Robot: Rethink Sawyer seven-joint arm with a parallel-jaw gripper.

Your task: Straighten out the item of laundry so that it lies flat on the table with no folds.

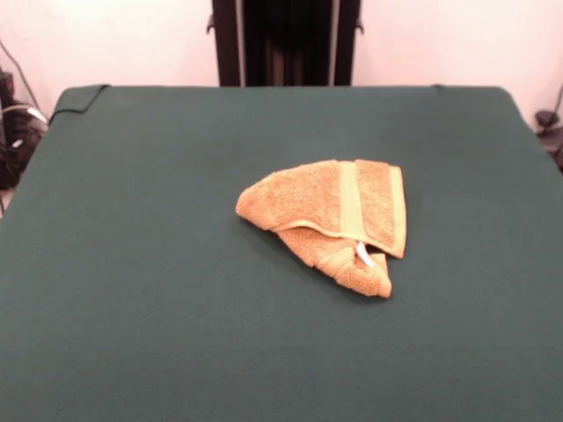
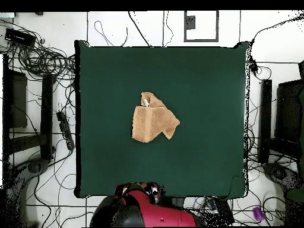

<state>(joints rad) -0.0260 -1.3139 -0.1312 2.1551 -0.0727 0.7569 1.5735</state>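
Lying near the middle of the table [image 1: 132,264], the orange-tan towel [image 1: 330,220] is folded over itself into a rough wedge, a paler band running across the upper layer and a small white tag [image 1: 362,254] poking out below. The red arm and part of its open gripper show at the table's robot-side edge.

I can't read any words or numbers here. The towel [image 1: 330,220] has a little white tag [image 1: 362,255] — too small for me to read — and the green table [image 1: 132,264] has no writing.
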